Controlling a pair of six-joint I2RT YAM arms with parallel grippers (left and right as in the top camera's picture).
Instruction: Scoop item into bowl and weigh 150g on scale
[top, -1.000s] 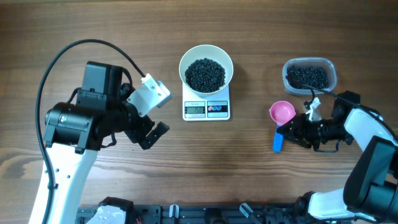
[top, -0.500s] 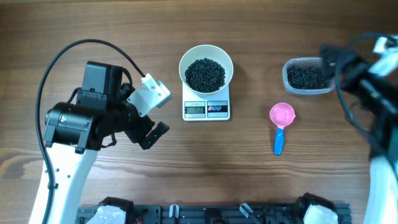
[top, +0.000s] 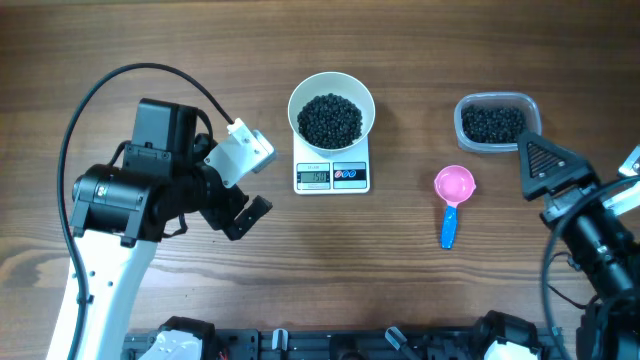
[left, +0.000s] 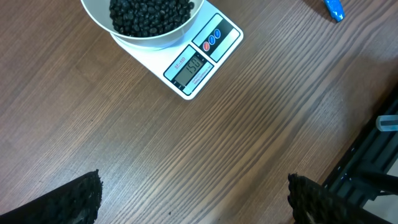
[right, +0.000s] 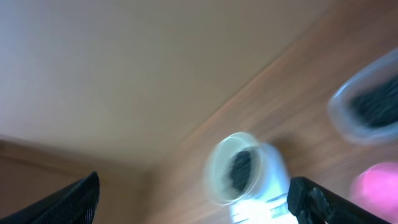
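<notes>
Ahead of the left end effector (left: 194, 199), on the bench (top: 150, 40), the white bowl (top: 295, 105) sits on the scale (top: 332, 176) with a dark heap of the item (top: 331, 120) filling its middle. This end effector hangs over bare wood with its fingers spread wide and nothing between them.

The scale's display is lit. In the left wrist view the digits look close to the target weight, though they are too small to read with certainty.

To the left of the right end effector (right: 199, 199) lies the pink scoop (top: 452, 188) with its blue handle. It rests flat on the bench, looks empty and is apart from every finger. The clear tub (top: 458, 120) stands just beyond that end effector and holds the rest of the item. The right end effector is also wide open and carries nothing. Its wrist view is heavily blurred and shows the bowl and tub only as smears.

By this layout the scooping looks done, with the item in the bowl, the bowl on the scale and the scoop put down. What seems left, at most, is checking the reading, and perhaps a small top-up or removal if it is off.
</notes>
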